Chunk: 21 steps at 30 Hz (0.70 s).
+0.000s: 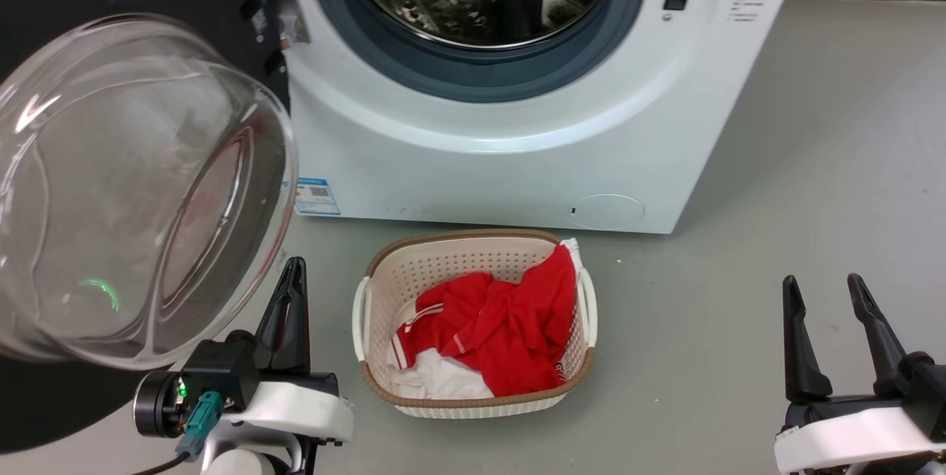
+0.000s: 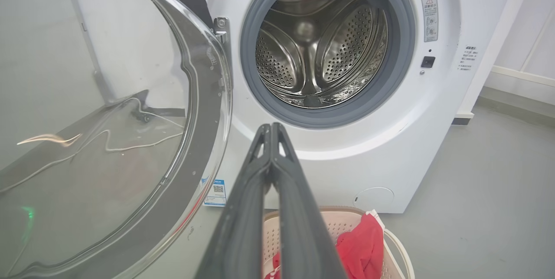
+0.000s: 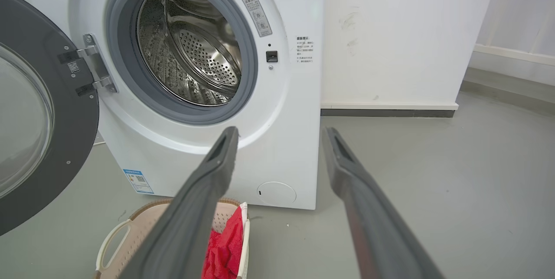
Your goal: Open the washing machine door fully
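The white washing machine stands ahead with its steel drum exposed inside a blue-grey gasket. The washing machine door, a black disc with a clear bulging glass bowl, is swung out to the left on its metal hinge. My left gripper is shut with nothing between its fingers, just right of the bowl's lower rim and apart from it. In the left wrist view the left gripper points at the machine's front below the drum. My right gripper stands open at the lower right, over bare floor.
A cream laundry basket with red and white clothes sits on the grey floor in front of the machine. A white wall with a skirting board runs to the right of the machine. Open floor lies right of the basket.
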{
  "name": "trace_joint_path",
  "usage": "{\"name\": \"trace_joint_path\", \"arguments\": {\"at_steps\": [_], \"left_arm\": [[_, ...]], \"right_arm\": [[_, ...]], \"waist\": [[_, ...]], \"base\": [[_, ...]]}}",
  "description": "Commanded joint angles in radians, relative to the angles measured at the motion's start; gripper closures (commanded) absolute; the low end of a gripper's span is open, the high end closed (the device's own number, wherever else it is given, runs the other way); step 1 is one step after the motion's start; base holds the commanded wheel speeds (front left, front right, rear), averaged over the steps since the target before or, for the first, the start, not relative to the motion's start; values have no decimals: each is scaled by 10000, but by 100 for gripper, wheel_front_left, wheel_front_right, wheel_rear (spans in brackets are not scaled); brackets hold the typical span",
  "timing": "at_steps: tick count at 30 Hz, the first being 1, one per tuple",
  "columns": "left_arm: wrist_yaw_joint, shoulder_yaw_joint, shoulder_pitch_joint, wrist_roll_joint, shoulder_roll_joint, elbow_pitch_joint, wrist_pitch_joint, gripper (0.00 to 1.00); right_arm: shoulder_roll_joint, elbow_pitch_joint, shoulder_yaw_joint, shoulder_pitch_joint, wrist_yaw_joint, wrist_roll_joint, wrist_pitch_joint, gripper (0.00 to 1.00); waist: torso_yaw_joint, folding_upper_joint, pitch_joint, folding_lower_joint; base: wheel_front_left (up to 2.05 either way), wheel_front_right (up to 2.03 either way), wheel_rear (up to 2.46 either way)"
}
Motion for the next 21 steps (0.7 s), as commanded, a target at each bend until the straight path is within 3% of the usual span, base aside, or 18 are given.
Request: {"name": "trace_joint_path", "arguments": {"at_steps": [1, 3, 4, 5, 6, 21], "left_arm": [[-31, -22, -163, 42, 61, 47, 27, 100], [-24, -81, -162, 88, 80, 129, 31, 63], [-4, -95, -146, 94, 95, 165, 36, 50], [21, -105, -139, 111, 117, 193, 39, 20], [52, -105, -130, 145, 148, 211, 53, 0], [255, -324, 191, 245, 260, 363, 31, 0]], "right_arm": [[16, 10, 9, -61, -6, -27, -66, 0], [16, 37, 11, -33, -6, -57, -80, 0], [14, 32, 13, -18, -6, -64, -101, 0], [16, 32, 16, 1, -6, -75, -107, 0], [16, 26, 36, 17, -6, -72, -113, 0], [14, -44, 145, 329, -6, 7, -74, 0]], "waist": [[-216, 0, -69, -1], [-358, 0, -152, -1], [-424, 0, -182, -1], [-481, 0, -223, -1], [-534, 0, -252, -1], [-721, 0, -631, -1]], "base": [[0, 0, 0], [0, 0, 0], [0, 0, 0], [0, 0, 0], [0, 0, 0], [0, 0, 0]]}}
